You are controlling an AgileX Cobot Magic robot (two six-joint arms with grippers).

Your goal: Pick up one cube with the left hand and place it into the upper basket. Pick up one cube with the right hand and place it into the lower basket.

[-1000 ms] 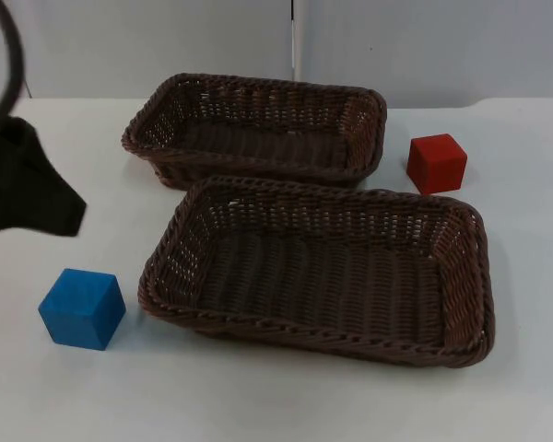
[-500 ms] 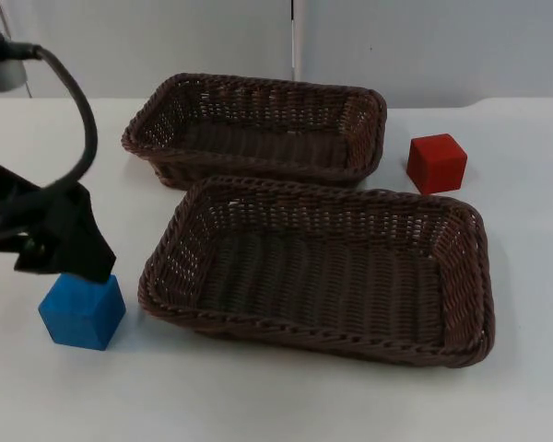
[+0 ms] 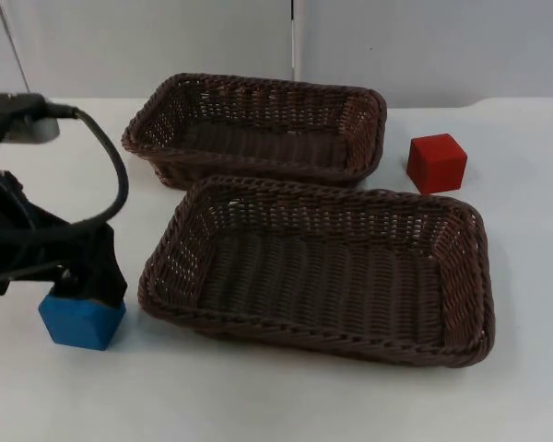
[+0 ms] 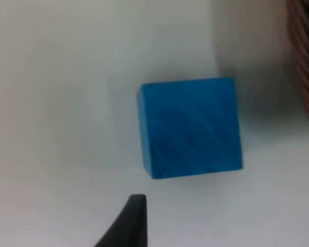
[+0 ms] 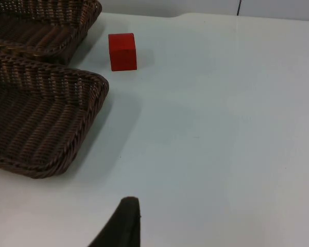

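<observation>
Left arm (image 3: 37,249): matte black, angular housing with a grey block at its upper end. Each wrist view includes one black, tapered, pointed fingertip (image 4: 126,224).

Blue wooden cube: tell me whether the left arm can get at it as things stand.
Probably yes. The left end effector hangs right over the blue wooden cube, which sits alone on the white table beside the lower brown wicker basket, apart from it, with nothing over its top.
</observation>
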